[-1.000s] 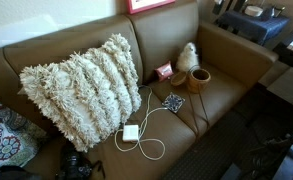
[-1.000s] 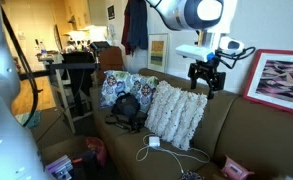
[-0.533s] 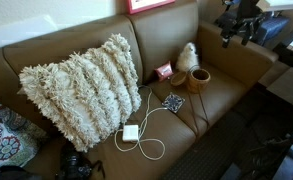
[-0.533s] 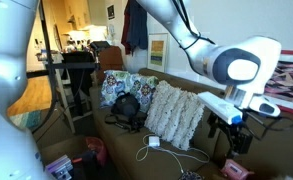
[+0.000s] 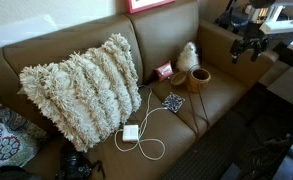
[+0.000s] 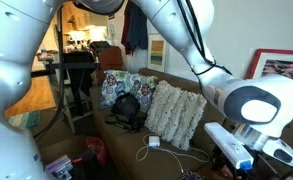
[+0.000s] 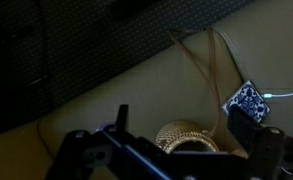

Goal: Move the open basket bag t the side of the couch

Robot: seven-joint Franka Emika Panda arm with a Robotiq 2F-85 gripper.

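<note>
In my wrist view the basket [image 7: 189, 137] beneath my end effector [image 7: 178, 122] is half covered by its dark, blurred body and cut off by the bottom edge. In an exterior view my arm [image 6: 251, 105] hides the couch [image 6: 126, 142] end beside it.

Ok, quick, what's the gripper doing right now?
Gripper: jaws open, holding nothing, up in the air and not touching the open basket bag.
</note>
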